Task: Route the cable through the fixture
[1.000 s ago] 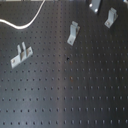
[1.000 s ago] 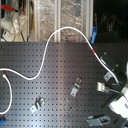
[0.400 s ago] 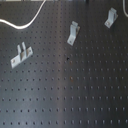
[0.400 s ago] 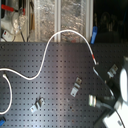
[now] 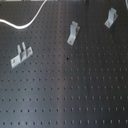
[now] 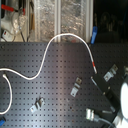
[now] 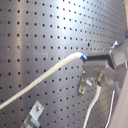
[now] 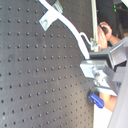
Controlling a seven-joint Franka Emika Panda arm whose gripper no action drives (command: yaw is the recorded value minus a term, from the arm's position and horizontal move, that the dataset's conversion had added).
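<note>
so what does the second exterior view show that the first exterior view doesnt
Only the second exterior view shows the gripper low at its right, holding the cable's red-marked end, plus the cluttered background shelves. Only the first exterior view gives a close look at all three metal brackets with no arm in sight. Both show the cable and the black perforated board.

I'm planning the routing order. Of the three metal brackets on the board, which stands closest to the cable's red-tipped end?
In the second exterior view, the bracket furthest toward the second exterior view's right, just beside the cable tip. The middle bracket and left bracket sit farther away.
</note>
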